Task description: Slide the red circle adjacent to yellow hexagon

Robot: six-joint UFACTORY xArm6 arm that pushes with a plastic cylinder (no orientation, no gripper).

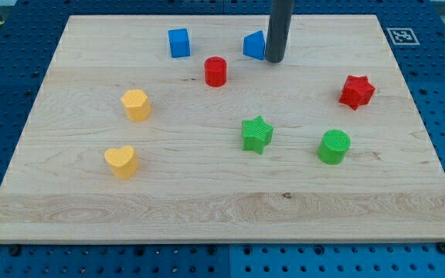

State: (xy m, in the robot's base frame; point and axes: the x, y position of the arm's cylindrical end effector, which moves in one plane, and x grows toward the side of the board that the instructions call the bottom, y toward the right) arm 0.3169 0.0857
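The red circle [215, 71] stands on the wooden board near the view's top centre. The yellow hexagon [136, 105] lies to its lower left, well apart from it. My tip [275, 59] is down on the board at the view's top, to the right of the red circle and slightly above it. It sits right beside a blue block [254, 45], a partly hidden wedge shape, on that block's right side.
A blue cube [179, 42] is at the top left of the red circle. A yellow heart [120, 161] lies at lower left. A green star [257, 133], a green circle [334, 146] and a red star [357, 91] are on the right half.
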